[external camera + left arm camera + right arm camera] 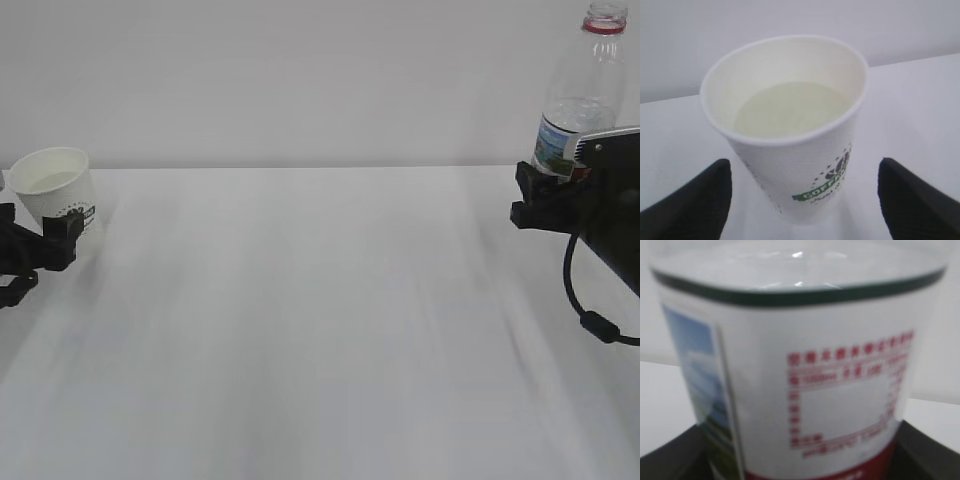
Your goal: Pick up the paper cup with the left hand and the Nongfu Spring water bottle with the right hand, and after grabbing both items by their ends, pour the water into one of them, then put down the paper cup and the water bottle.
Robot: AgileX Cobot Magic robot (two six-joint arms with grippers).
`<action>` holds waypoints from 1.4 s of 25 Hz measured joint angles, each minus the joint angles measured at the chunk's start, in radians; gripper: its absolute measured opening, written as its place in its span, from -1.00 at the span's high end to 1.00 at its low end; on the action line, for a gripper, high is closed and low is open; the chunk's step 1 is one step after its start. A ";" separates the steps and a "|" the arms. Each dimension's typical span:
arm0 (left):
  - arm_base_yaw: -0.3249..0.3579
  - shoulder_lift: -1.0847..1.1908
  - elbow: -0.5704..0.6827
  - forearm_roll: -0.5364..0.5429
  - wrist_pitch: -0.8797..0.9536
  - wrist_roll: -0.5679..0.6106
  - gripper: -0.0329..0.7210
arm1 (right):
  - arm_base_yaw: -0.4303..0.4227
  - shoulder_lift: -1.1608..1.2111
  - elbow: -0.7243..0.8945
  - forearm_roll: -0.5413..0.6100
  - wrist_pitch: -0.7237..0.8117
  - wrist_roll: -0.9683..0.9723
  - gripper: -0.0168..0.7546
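- The left hand (35, 262), a black robot gripper at the left edge of the exterior view, has its curved fingers (690, 202) spread wide to either side of the white tapered paper cup (58, 190); the left wrist view shows a clear gap between each finger and the cup wall, so nothing is pinched.
- The paper cup (790, 135) stands upright on the plain white table (320, 330), dimpled wall and dark green round logo facing the wrist camera.
- Inside the cup lies the water (792, 110), a pale, still pool below the rolled rim.
- The right hand (552, 200), a black gripper below a grey camera block at the right edge, has its fingers around the lower part of the clear ribbed plastic Nongfu Spring water bottle (580, 95); the bottle fills the space between them, so it appears clamped.
- The bottle (800, 365) is upright, capless, its red neck ring near the top edge of the exterior view.
- A looping black cable (590, 320) hangs under the right arm.
- Cup and bottle are well apart, at opposite sides of the table.
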 joint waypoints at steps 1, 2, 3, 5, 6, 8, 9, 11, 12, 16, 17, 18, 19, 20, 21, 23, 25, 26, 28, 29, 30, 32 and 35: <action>-0.004 -0.012 0.009 -0.002 0.013 0.000 -0.89 | 0.000 0.000 0.000 0.000 0.000 0.000 -0.39; -0.008 -0.019 0.020 -0.004 0.025 0.000 -0.89 | 0.000 0.000 0.000 0.000 0.000 0.000 -0.39; -0.016 -0.031 0.031 -0.004 0.036 0.000 -0.88 | 0.000 0.000 0.000 0.000 0.000 0.000 -0.39; -0.034 -0.055 0.049 -0.006 0.053 0.000 -0.88 | 0.000 0.000 0.000 0.000 0.000 0.000 -0.39; -0.047 -0.066 0.056 -0.006 0.060 0.000 -0.88 | 0.000 0.000 0.000 0.000 -0.002 0.000 -0.39; -0.076 -0.094 0.062 -0.006 0.077 -0.004 -0.87 | 0.000 0.000 0.000 0.002 -0.004 0.000 -0.39; -0.095 -0.106 0.062 -0.006 0.089 -0.004 -0.87 | 0.000 0.001 0.000 0.005 -0.006 0.000 -0.39; -0.131 -0.134 0.062 -0.006 0.098 -0.006 -0.86 | 0.000 0.009 0.000 0.016 -0.011 0.000 -0.39; -0.151 -0.146 0.062 -0.006 0.098 -0.008 -0.86 | 0.000 0.014 0.000 0.025 -0.013 0.000 -0.39; -0.220 -0.186 0.062 -0.006 0.106 -0.008 -0.84 | 0.000 0.039 -0.025 0.045 -0.017 0.000 -0.39; -0.234 -0.190 0.062 -0.006 0.108 -0.008 -0.84 | 0.000 0.046 -0.037 0.047 -0.017 0.000 -0.39; -0.245 -0.196 0.062 -0.006 0.110 -0.008 -0.83 | 0.000 0.049 -0.050 0.047 -0.017 0.000 -0.39; -0.257 -0.197 0.064 -0.006 0.110 -0.008 -0.83 | 0.000 0.055 -0.061 0.047 -0.017 0.000 -0.39; -0.266 -0.197 0.064 -0.006 0.112 -0.008 -0.83 | 0.000 0.057 -0.075 0.047 -0.013 0.001 -0.39; -0.274 -0.197 0.065 -0.006 0.115 -0.008 -0.82 | 0.000 0.058 -0.088 0.047 -0.010 0.001 -0.39; -0.288 -0.197 0.065 -0.006 0.117 -0.008 -0.81 | 0.000 0.058 -0.112 0.047 -0.009 0.001 -0.39; -0.292 -0.197 0.065 -0.006 0.117 -0.008 -0.80 | 0.000 0.060 -0.136 0.048 -0.005 0.001 -0.39; -0.292 -0.197 0.065 -0.006 0.117 -0.008 -0.80 | 0.000 0.066 -0.143 0.048 -0.005 0.001 -0.39; -0.292 -0.197 0.065 -0.006 0.117 -0.010 -0.79 | 0.000 0.085 -0.162 0.048 -0.002 0.001 -0.39; -0.292 -0.197 0.065 -0.006 0.117 -0.010 -0.79 | 0.000 0.095 -0.170 0.048 -0.001 0.001 -0.39; -0.292 -0.197 0.065 -0.006 0.117 -0.010 -0.78 | 0.000 0.109 -0.176 0.048 0.004 0.001 -0.39; -0.292 -0.197 0.065 -0.006 0.117 -0.010 -0.77 | 0.000 0.137 -0.199 0.048 0.012 0.001 -0.39; -0.292 -0.197 0.065 -0.006 0.117 -0.010 -0.75 | 0.000 0.181 -0.231 0.048 0.018 0.001 -0.39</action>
